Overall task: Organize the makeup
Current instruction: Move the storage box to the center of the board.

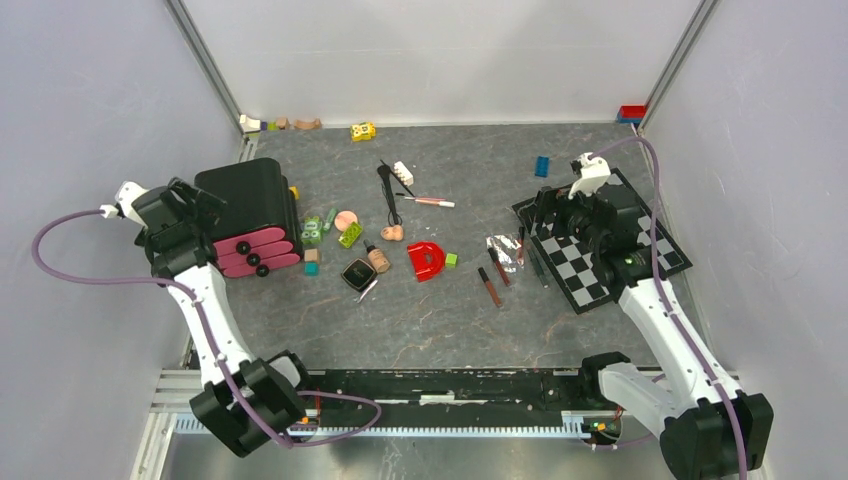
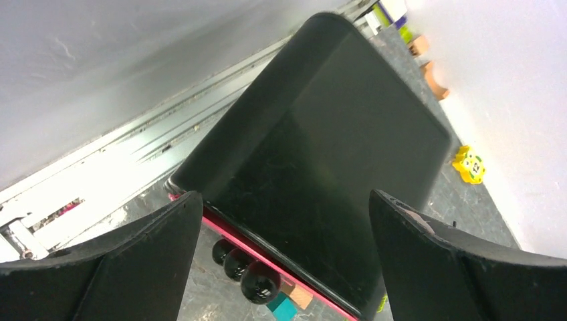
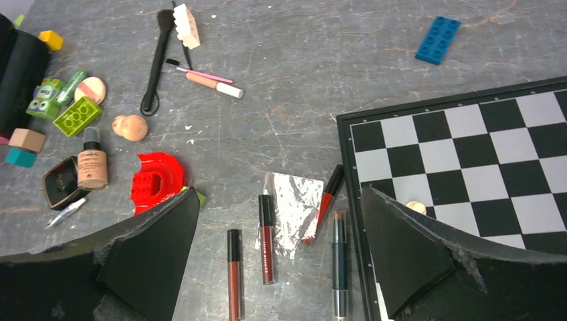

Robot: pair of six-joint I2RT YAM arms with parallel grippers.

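Hovering over the slim dark-red lip tubes [image 3: 233, 271], which lie on the grey stone-pattern counter [image 3: 301, 80] just beside the black-and-white chequered board [image 3: 468, 147]: right hand [image 3: 277, 194] wide, empty. Advice: drop squarely onto one tube, fingers across its width, avoiding the crinkled silver foil [image 3: 294, 200]. Left hand [image 2: 284, 195] wide over the black hard case [image 2: 321, 127]; contact unclear.

Probably a robotics lab cell: white panels [image 1: 440, 60] on metal framing [image 1: 208, 62] enclose a grey table [image 1: 450, 330].
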